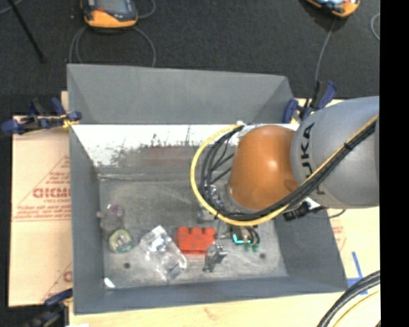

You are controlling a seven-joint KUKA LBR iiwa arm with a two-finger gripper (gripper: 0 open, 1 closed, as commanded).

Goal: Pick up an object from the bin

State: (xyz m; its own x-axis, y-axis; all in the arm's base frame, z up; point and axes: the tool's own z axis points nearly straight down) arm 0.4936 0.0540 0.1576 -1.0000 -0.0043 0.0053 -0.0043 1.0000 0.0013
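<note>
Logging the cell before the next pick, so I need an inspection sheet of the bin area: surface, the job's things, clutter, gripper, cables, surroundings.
Surface: grey metal bin, floor scuffed and speckled.
Job's things: red block near the floor's middle, nearest the gripper; not seen held.
Clutter: crumpled clear plastic left of the block; small round greenish piece further left; clear piece above it.
Gripper: gripper low under the orange wrist cover, by the block's right end.
Cables: black and yellow cables looped round the cover.
Surroundings: dark floor; orange-and-black device beyond the bin.
</note>
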